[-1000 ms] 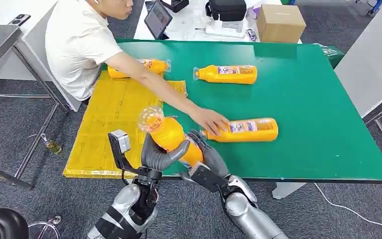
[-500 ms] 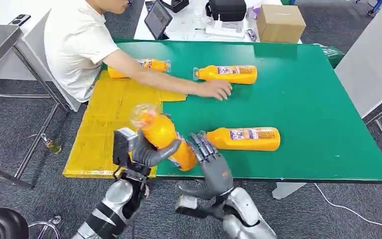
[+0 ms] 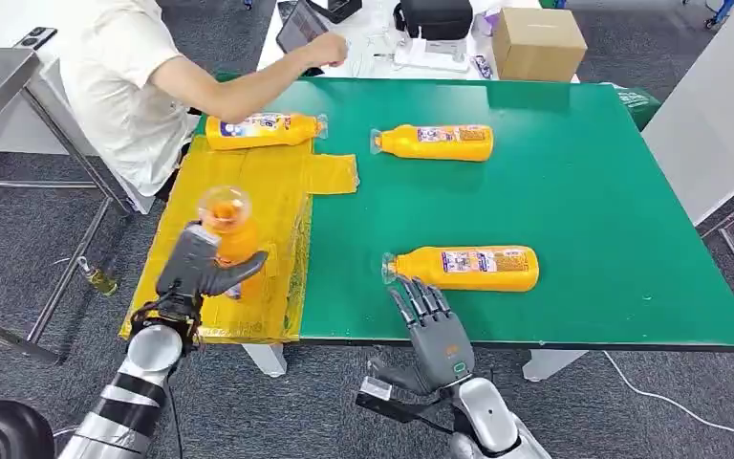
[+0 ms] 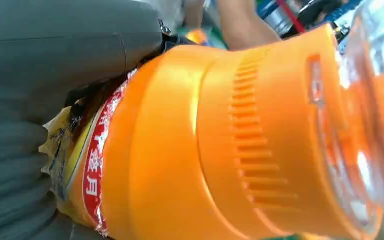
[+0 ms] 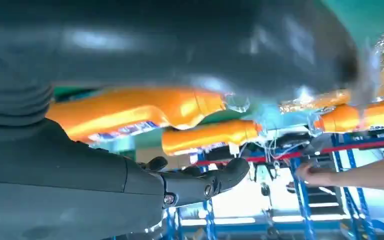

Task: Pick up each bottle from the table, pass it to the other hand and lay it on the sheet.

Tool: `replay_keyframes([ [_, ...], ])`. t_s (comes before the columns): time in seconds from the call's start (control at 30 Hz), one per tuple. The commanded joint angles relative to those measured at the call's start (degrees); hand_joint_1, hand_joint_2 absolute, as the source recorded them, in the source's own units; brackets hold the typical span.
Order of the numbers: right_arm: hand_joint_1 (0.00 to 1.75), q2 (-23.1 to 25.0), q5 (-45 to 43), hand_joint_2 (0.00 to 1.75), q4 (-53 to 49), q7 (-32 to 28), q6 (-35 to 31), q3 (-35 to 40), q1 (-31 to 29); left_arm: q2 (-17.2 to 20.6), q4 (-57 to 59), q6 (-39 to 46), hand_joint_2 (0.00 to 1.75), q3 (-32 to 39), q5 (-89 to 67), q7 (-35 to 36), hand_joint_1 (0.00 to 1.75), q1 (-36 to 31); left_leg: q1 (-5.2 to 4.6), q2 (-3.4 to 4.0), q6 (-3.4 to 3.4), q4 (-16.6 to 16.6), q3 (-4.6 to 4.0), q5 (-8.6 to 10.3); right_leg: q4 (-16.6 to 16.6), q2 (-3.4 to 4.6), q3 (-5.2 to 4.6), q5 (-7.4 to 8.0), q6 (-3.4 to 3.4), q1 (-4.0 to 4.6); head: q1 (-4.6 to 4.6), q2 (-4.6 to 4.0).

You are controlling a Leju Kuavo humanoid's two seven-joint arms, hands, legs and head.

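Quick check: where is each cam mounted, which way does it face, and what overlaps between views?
Head view: high on the body, facing forward and down at the green table; both arms rise from below, left hand gripping a bottle over the yellow sheet, right hand empty.
Left wrist view: behind the left hand, close on the held bottle.
Right wrist view: behind the right hand, looking low across the table.
Shared: the held bottle shows in the head and left wrist views.

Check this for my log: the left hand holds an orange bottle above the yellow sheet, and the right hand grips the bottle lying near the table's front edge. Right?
Not quite. The head view shows the right hand open, just short of the near bottle. The left hand does hold an orange bottle above the yellow sheet.
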Motion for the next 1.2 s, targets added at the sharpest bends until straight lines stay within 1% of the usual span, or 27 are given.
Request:
replay_keyframes([
  [0.03,0.00,0.62,-1.04,0.00,2.76,-0.95,1.31,-0.13,-1.99,1.87,10.08,0.64,1.75,-4.05,-7.55,1.01,1.75,-5.64,0.00,0.07,0.08,-0.03,0.25,-0.07,-0.04,-0.01,0.26,-0.05,-0.16,0.04,0.00,0.00],
  [0.07,0.00,0.62,-1.04,0.00,2.76,-0.95,1.31,-0.13,-1.99,1.87,10.08,0.64,1.75,-4.05,-7.55,1.01,1.75,-5.64,0.02,0.09,0.06,-0.02,0.18,-0.06,-0.04,0.00,0.19,-0.03,-0.14,0.05,0.02,0.00],
  [0.1,0.00,0.58,-1.48,0.00,2.73,-1.38,1.64,-0.06,-2.00,2.73,10.99,0.08,1.75,-5.67,-10.39,1.77,1.75,-6.27,0.01,0.12,0.08,-0.02,0.28,-0.09,-0.04,-0.01,0.28,-0.06,-0.19,0.06,0.00,0.00],
  [0.13,0.00,0.50,-1.47,0.00,2.74,-1.82,2.24,0.24,-2.36,3.14,14.42,-2.04,1.75,-8.36,-15.51,3.04,1.75,-8.27,0.00,0.07,0.06,-0.04,0.19,-0.04,-0.04,-0.05,0.19,-0.04,-0.14,0.03,0.00,0.00],
  [0.17,0.00,0.70,-3.08,0.00,2.53,-3.09,3.05,0.26,-2.65,2.89,20.67,-3.59,1.75,-11.60,-21.56,4.07,1.75,-11.58,0.02,0.01,0.07,-0.04,0.25,-0.06,-0.04,-0.12,0.28,-0.07,-0.19,0.07,0.00,0.00],
  [0.2,0.00,0.75,-3.15,0.00,2.51,-3.15,3.39,0.25,-2.76,2.17,23.93,-3.57,1.75,-12.15,-23.00,3.70,1.75,-13.08,0.01,-0.08,0.05,-0.03,0.12,0.00,-0.03,-0.16,0.18,-0.04,-0.12,0.04,0.02,0.00],
  [0.23,0.00,0.92,-4.36,0.00,2.67,-4.42,4.36,0.66,-3.21,1.16,30.24,-7.09,1.75,-14.19,-25.18,4.37,1.75,-16.10,0.03,-0.19,0.07,-0.05,0.26,-0.01,-0.05,-0.30,0.34,-0.08,-0.20,0.08,0.00,0.00],
  [0.27,0.00,1.24,-5.22,0.00,3.24,-5.19,4.89,0.80,-3.58,-0.57,36.47,-7.00,1.75,-14.13,-25.74,4.27,1.75,-18.61,0.00,-0.28,0.06,-0.04,0.16,0.05,-0.03,-0.34,0.26,-0.06,-0.13,0.03,-0.02,0.00],
  [0.3,0.00,1.62,-6.01,0.00,3.88,-5.85,5.33,0.96,-3.77,-2.08,41.45,-6.23,1.75,-14.32,-26.57,3.71,1.75,-20.67,0.03,-0.33,0.11,-0.06,0.37,0.02,-0.08,-0.45,0.51,-0.10,-0.26,0.10,0.02,0.00],
  [0.33,0.00,1.89,-6.53,0.00,4.47,-6.54,5.67,1.34,-3.99,-3.04,44.40,-5.97,1.75,-14.10,-26.65,3.57,1.75,-21.80,0.01,-0.24,0.11,-0.08,0.38,0.03,-0.10,-0.32,0.47,-0.05,-0.21,0.07,0.02,0.00],
  [0.37,0.00,2.24,-6.93,0.00,5.10,-6.89,5.46,1.60,-4.02,-4.19,46.96,-5.26,1.75,-12.87,-25.84,3.49,1.48,-22.80,-0.01,-0.13,0.07,-0.09,0.31,0.05,-0.10,-0.15,0.40,0.00,-0.14,0.03,0.00,0.00],
  [0.4,0.00,2.41,-7.26,0.00,5.39,-7.12,5.40,1.78,-3.96,-4.55,47.64,-5.47,1.75,-12.39,-25.45,3.28,1.50,-23.09,-0.01,-0.11,0.07,-0.13,0.41,0.07,-0.14,-0.14,0.50,0.02,-0.19,0.04,0.02,0.00],
  [0.43,0.00,2.48,-7.78,0.00,5.71,-7.47,5.30,2.02,-3.90,-4.90,48.27,-5.30,1.75,-11.51,-24.82,3.05,1.15,-23.31,0.01,0.01,0.03,-0.10,0.46,0.04,-0.12,-0.01,0.48,0.06,-0.17,0.06,0.00,0.00],
  [0.53,0.00,2.53,-8.74,0.00,6.23,-7.91,5.26,2.23,-3.68,-5.16,48.91,-6.74,1.75,-10.69,-24.00,2.95,0.99,-23.49,-0.01,0.13,0.00,-0.08,0.50,0.04,-0.07,0.04,0.44,0.14,-0.29,0.04,-0.02,0.00],
  [0.6,0.00,2.53,-8.74,0.00,6.23,-7.91,5.26,2.23,-3.68,-5.16,48.91,-6.74,1.75,-10.69,-24.00,2.95,0.98,-23.49,-0.01,0.12,0.00,-0.12,0.64,0.03,-0.11,0.02,0.58,0.14,-0.32,0.05,0.04,0.00],
  [0.63,0.00,2.44,-9.03,0.00,6.62,-8.23,5.39,2.45,-3.93,-5.05,49.17,-7.16,1.75,-11.11,-24.49,2.96,0.80,-23.57,-0.01,0.14,-0.01,-0.09,0.63,0.03,-0.07,0.05,0.56,0.14,-0.29,0.04,-0.02,0.00],
  [0.67,0.00,2.56,-9.71,0.00,7.06,-8.69,5.62,2.59,-4.28,-5.17,49.77,-8.22,1.75,-11.05,-24.47,3.00,0.31,-23.88,0.00,0.20,0.01,-0.12,0.70,0.03,-0.10,0.08,0.61,0.15,-0.34,0.06,0.00,0.00],
  [0.7,0.00,2.66,-10.12,0.00,7.46,-9.01,5.68,2.74,-4.58,-5.29,50.17,-8.56,1.75,-10.85,-24.32,2.95,0.12,-24.12,-0.01,0.20,0.01,-0.11,0.72,0.03,-0.08,0.11,0.62,0.15,-0.31,0.05,-0.02,0.00],
  [0.73,0.00,2.80,-11.05,0.00,7.71,-9.63,6.01,2.80,-4.70,-5.32,50.74,-8.81,1.75,-10.81,-24.41,3.00,0.00,-24.37,-0.02,0.18,-0.01,-0.09,0.67,0.04,-0.04,0.11,0.57,0.15,-0.26,0.02,0.00,0.00],
  [0.77,0.00,2.88,-11.25,0.00,7.84,-9.82,6.07,2.85,-4.76,-5.42,51.06,-9.28,1.75,-10.64,-24.21,3.08,0.00,-24.56,0.02,0.27,0.01,-0.12,0.74,0.03,-0.10,0.16,0.63,0.18,-0.34,0.08,0.00,0.00],
  [0.83,0.00,3.04,-12.30,0.00,8.37,-10.46,6.39,2.80,-4.93,-5.57,51.63,-10.51,1.75,-10.44,-23.90,3.14,0.00,-25.05,-0.02,0.19,-0.03,-0.09,0.67,0.04,-0.02,0.12,0.57,0.16,-0.26,0.02,0.02,0.00],
  [0.87,0.00,3.04,-12.31,0.00,8.38,-10.48,6.39,2.81,-4.93,-5.61,51.61,-10.54,1.75,-10.45,-23.90,3.14,0.00,-25.13,0.01,0.34,0.04,-0.20,0.81,0.04,-0.17,0.18,0.70,0.20,-0.43,0.10,-0.02,0.00],
  [0.9,0.00,3.04,-12.31,0.00,8.38,-10.48,6.39,2.81,-4.93,-5.61,51.61,-10.54,1.75,-10.45,-23.90,3.14,0.00,-25.13,0.00,0.27,-0.02,-0.12,0.72,0.03,-0.07,0.20,0.59,0.17,-0.31,0.05,0.02,0.00],
  [1.2,0.00,4.39,-15.85,0.00,13.51,-13.38,6.37,2.31,-6.76,-5.80,52.80,-14.66,1.75,-12.82,-25.07,2.55,0.00,-25.31,-0.01,0.15,-0.03,-0.08,0.58,0.04,-0.01,0.10,0.49,0.11,-0.29,0.04,0.04,0.00],
])
